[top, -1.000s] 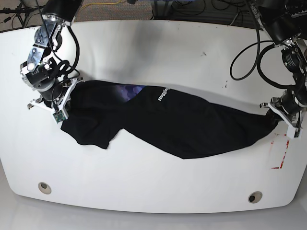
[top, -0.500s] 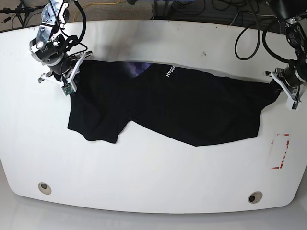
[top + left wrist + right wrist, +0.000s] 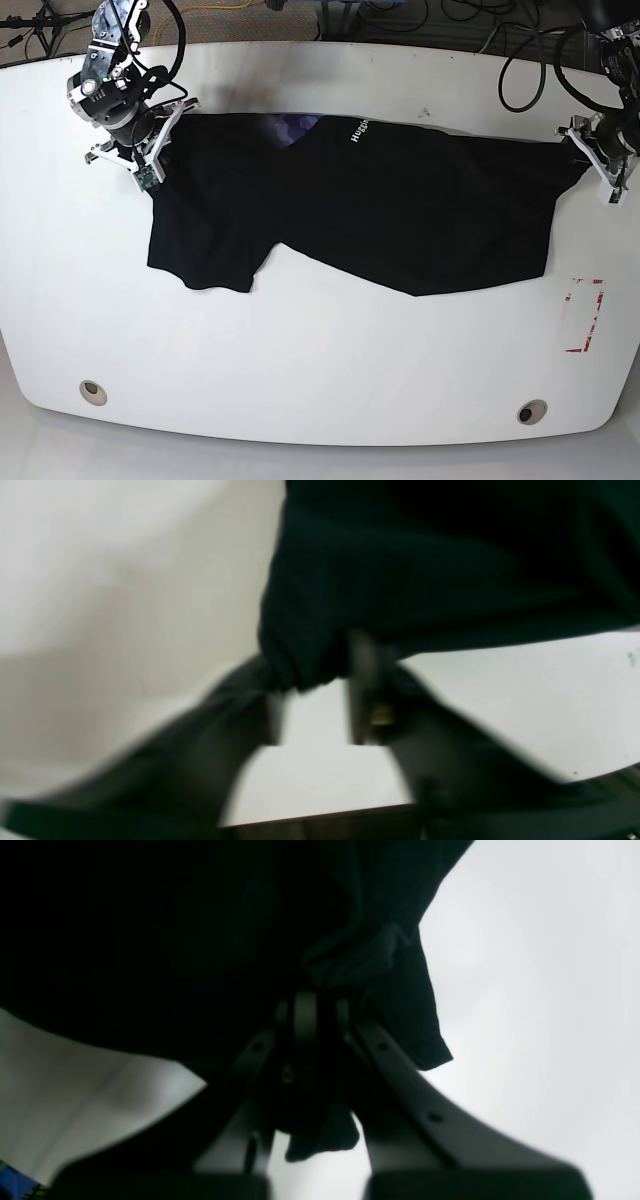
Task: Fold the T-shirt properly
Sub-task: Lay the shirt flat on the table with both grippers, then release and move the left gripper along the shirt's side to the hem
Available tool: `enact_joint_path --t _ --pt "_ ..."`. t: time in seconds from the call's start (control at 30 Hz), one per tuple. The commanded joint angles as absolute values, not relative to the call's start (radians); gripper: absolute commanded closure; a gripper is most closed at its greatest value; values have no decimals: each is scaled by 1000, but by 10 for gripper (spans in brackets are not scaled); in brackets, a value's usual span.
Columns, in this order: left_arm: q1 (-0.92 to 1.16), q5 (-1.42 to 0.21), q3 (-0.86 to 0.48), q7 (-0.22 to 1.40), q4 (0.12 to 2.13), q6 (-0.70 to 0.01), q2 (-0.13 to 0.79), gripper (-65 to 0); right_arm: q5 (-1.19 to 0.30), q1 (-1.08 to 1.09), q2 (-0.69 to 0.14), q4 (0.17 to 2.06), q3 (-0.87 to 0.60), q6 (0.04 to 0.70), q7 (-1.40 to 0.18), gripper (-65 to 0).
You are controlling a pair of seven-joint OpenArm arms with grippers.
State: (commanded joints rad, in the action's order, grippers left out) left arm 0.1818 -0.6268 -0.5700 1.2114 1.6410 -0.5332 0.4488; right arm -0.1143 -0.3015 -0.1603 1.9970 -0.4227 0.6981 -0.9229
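Observation:
The black T-shirt (image 3: 380, 210) hangs stretched across the far half of the white table (image 3: 320, 370), its small white lettering (image 3: 358, 130) and a bit of purple graphic (image 3: 295, 125) near the upper edge. My right gripper (image 3: 160, 140) pinches the shirt's corner on the base view's left; in the right wrist view the fingers (image 3: 305, 1015) close on bunched black cloth (image 3: 150, 930). My left gripper (image 3: 582, 152) holds the opposite end. The blurred left wrist view shows cloth (image 3: 425, 570) caught between its fingers (image 3: 365, 690). One sleeve droops toward the front left.
A red square marking (image 3: 585, 315) sits on the table near the right edge. Two round holes (image 3: 92, 391) (image 3: 532, 412) lie along the front edge. Cables and dark floor run behind the table's far edge.
Both grippers have carried the shirt toward the table's far edge and farther apart. The cloth now lies wider and flatter than one second ago.

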Motion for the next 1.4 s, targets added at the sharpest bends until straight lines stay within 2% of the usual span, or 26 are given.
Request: enact_joint_path --t 0.17,0.4,0.53,0.63,0.73,1.0,1.2,1.4 --pt "170 -628 -579 1211 1643 -535 449 -403 -114 -298 -137 1998 -423 698 -923 0" --pt "114 -661 -694 1225 1710 -578 449 -407 -114 -297 -136 1998 -421 698 -923 0" --pt "31 -654 -733 1239 1705 -576 449 -407 -114 -297 -134 1998 -421 698 -923 0" --pt "-44 -630 -733 1241 1655 -545 446 -406 -114 -295 -133 1998 -421 698 -923 0" --pt "-114 -579 -708 1234 1570 -512 444 -406 -114 -283 -117 2000 -427 698 -921 0" --pt "-294 -533 -651 1184 1337 -512 443 -407 -114 -277 -116 1998 -426 698 -921 0" --pt "-366 -533 -550 1012 1135 -506 443 -404 -114 -260 -113 1998 -421 698 -921 0" --pt "-440 -535 -427 909 963 -506 443 -404 -114 -254 -113 1997 -423 698 -921 0"
